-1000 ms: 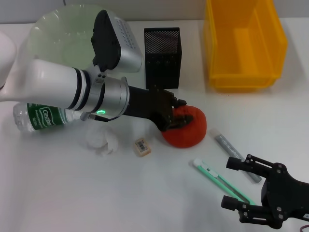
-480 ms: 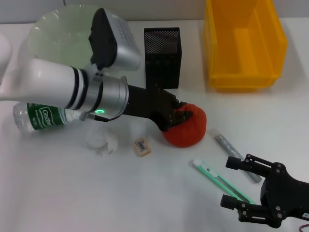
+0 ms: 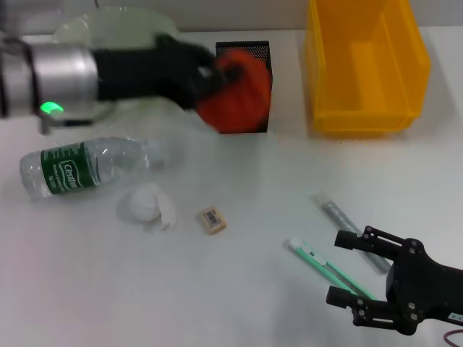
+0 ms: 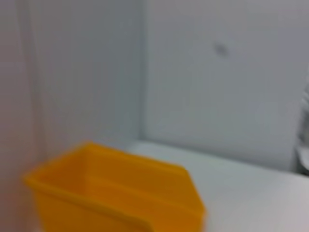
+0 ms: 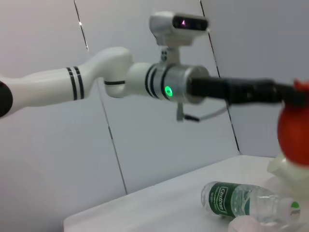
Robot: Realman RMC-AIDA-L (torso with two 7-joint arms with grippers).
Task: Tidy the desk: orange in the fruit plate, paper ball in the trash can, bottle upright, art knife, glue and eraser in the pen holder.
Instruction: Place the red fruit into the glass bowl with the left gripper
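My left gripper (image 3: 219, 78) is shut on the red-orange orange (image 3: 240, 92) and holds it in the air in front of the black mesh pen holder (image 3: 253, 48), beside the pale green fruit plate (image 3: 108, 32). The orange (image 5: 293, 129) also shows in the right wrist view, above the table. The bottle (image 3: 79, 170) lies on its side at the left. Near it on the table are the paper ball (image 3: 145, 204) and the eraser (image 3: 212, 219). The grey glue (image 3: 334, 211) and the mint-green art knife (image 3: 311, 256) lie by my open right gripper (image 3: 354, 269).
The yellow trash can (image 3: 365, 65) stands at the back right, beside the pen holder. It also fills the lower part of the left wrist view as the yellow bin (image 4: 116, 193). My left arm (image 5: 159, 82) stretches across above the lying bottle (image 5: 241, 200).
My left gripper has lifted the orange off the table and carried it back and leftward. The bottle, paper ball and eraser are now uncovered. My right gripper has barely shifted.
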